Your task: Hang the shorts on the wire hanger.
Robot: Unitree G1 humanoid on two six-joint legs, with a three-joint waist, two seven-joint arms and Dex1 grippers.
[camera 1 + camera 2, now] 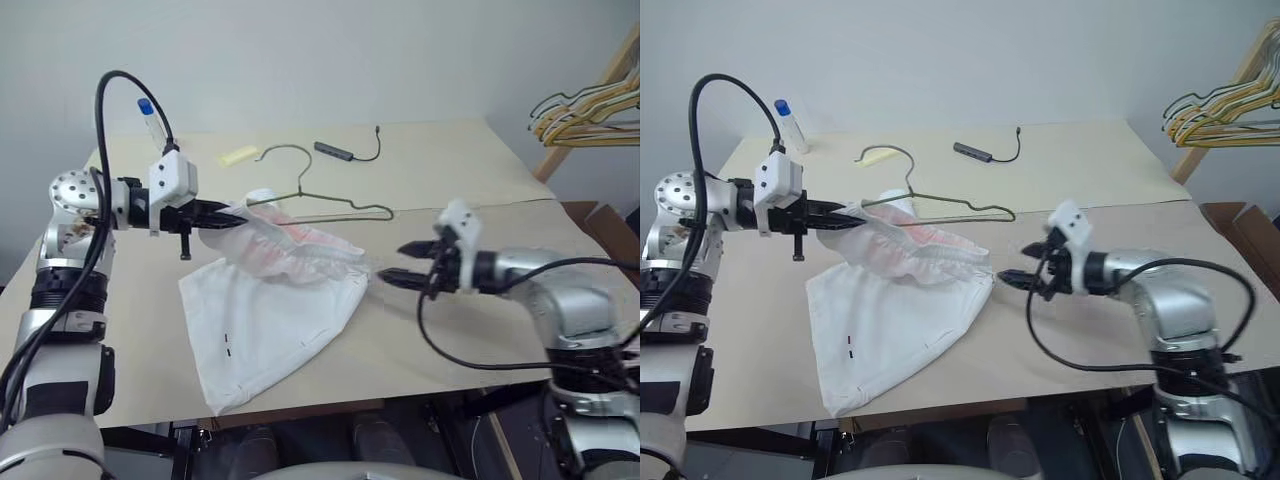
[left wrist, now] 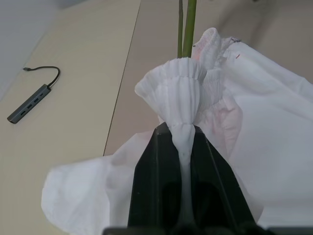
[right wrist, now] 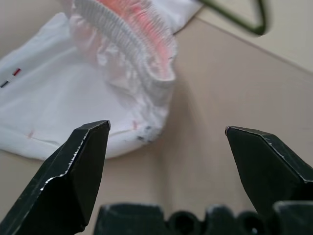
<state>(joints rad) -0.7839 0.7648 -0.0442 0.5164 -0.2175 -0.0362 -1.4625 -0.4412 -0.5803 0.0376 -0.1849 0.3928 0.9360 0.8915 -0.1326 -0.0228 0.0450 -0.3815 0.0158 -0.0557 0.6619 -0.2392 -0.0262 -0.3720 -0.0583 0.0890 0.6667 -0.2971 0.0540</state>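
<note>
The white shorts (image 1: 270, 310) lie spread on the table, their gathered waistband (image 1: 300, 250) lifted at its left end. My left gripper (image 1: 222, 217) is shut on that bunched waistband end (image 2: 178, 93) and holds it above the table. Behind the raised cloth lies the thin olive wire hanger (image 1: 330, 205), its hook toward the table's far side and part of its bar hidden by the shorts. My right gripper (image 1: 402, 264) is open just right of the waistband's other end (image 3: 156, 68), with nothing between its fingers (image 3: 83, 161).
A black USB hub with cable (image 1: 340, 152), a yellow slip (image 1: 238, 155) and a small bottle with a blue cap (image 1: 150, 118) sit at the table's (image 1: 480, 330) far side. A bunch of yellow and dark hangers (image 1: 590, 110) hangs on a wooden rack at right.
</note>
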